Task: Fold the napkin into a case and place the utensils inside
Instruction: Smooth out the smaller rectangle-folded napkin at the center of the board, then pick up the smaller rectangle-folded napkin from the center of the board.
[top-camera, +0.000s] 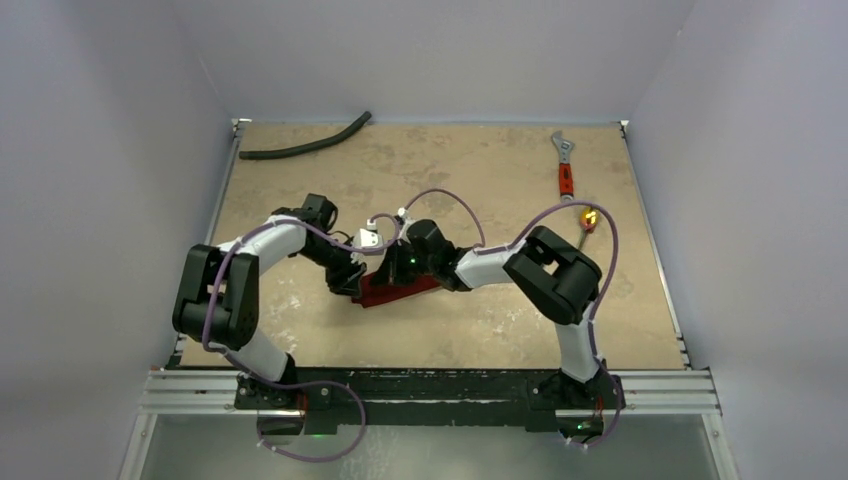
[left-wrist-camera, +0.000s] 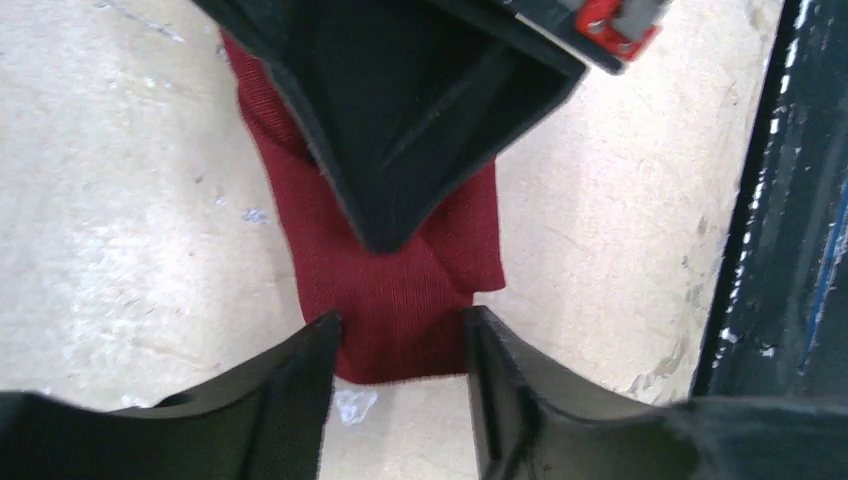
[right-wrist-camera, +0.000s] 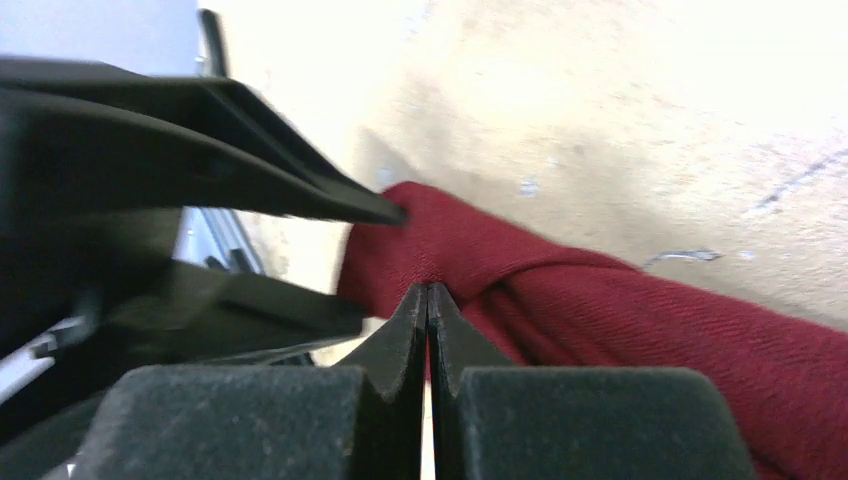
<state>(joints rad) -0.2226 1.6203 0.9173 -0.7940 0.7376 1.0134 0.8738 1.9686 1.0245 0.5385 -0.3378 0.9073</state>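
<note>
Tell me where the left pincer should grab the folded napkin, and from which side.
Probably the free short end of the napkin: it lies flat and narrow between the open fingers of the left pincer, so come straight down astride its width. The right pincer is shut on a fold further along, so that part is taken.

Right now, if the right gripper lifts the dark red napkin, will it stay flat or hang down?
Probably floppy: the napkin puckers into soft folds where the right gripper pinches it, so unheld parts would likely droop. It lies in thin layers, so probably light. Its ribbed weave should hardly slip.
</note>
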